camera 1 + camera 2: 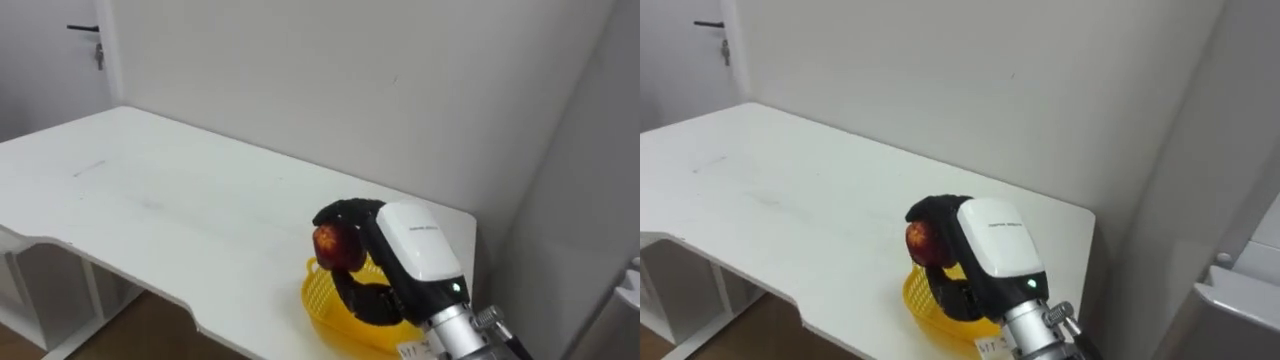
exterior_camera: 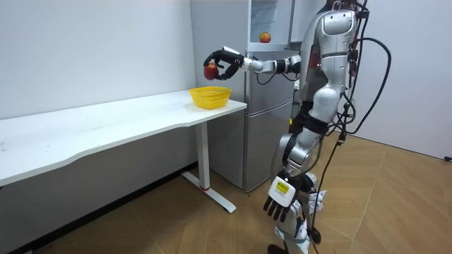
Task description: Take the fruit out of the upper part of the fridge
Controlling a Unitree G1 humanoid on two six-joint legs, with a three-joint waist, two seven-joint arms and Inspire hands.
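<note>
My right hand [image 1: 418,243] is shut on a red apple [image 1: 336,246] and holds it just above a yellow basket [image 1: 326,308] at the near right corner of the white table [image 1: 150,200]. In the room view I stand beside the fridge [image 2: 268,113], right arm stretched toward the table with the apple [image 2: 210,70] over the basket [image 2: 210,97]. A second apple [image 2: 265,37] sits in the open upper fridge compartment. My left hand [image 2: 280,200] hangs by my leg, fingers relaxed and holding nothing.
The long table runs along a white wall, most of its top bare. A door with a dark handle [image 1: 85,30] stands at the far left. The fridge edge [image 1: 1240,300] is close on my right. The floor is wood.
</note>
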